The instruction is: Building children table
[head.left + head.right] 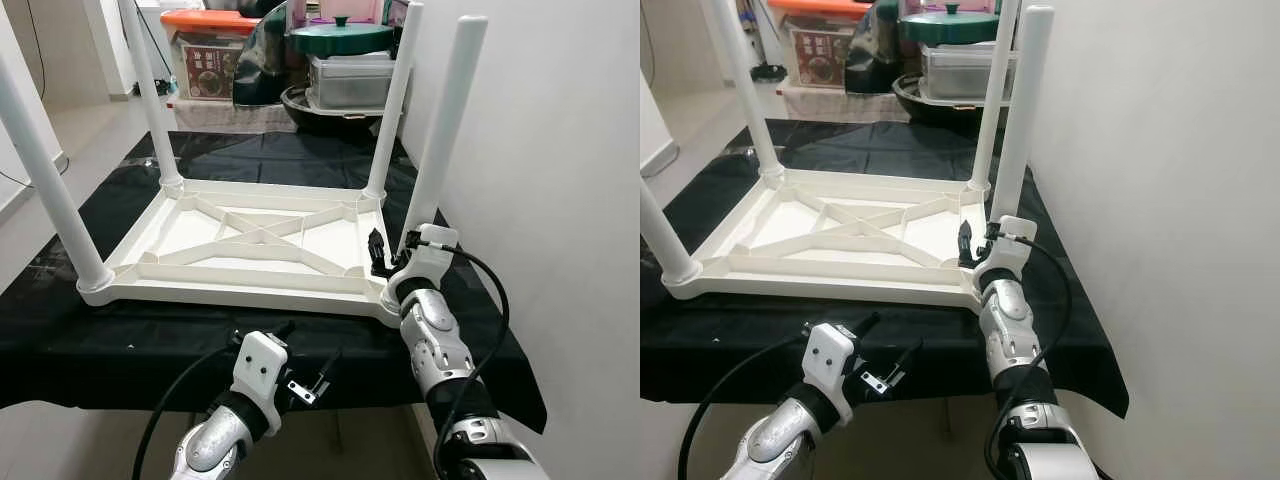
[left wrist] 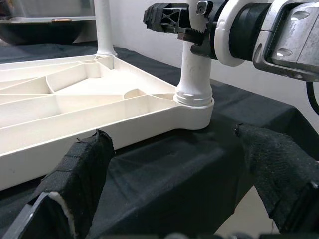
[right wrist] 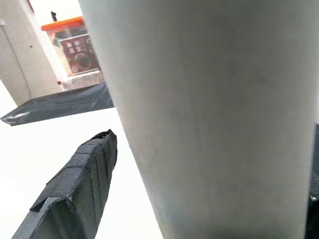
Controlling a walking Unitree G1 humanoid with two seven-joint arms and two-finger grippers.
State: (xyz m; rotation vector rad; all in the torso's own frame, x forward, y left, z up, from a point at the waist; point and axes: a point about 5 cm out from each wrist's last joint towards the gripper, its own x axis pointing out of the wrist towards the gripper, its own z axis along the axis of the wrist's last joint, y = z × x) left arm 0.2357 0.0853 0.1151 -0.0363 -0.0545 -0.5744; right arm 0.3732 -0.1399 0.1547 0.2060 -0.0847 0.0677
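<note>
Table (image 1: 250, 240) inverted, four legs up. Right gripper (image 1: 392, 258) open around the near-right leg (image 1: 443, 130); left gripper (image 1: 305, 360) spread, empty. Bin label (image 1: 208, 70) unreadable.

The right gripper's (image 1: 392, 262) far finger is hidden behind the white leg (image 1: 441, 130). At 10 o'clock, another leg (image 1: 45, 185) runs past the frame's edge.
</note>
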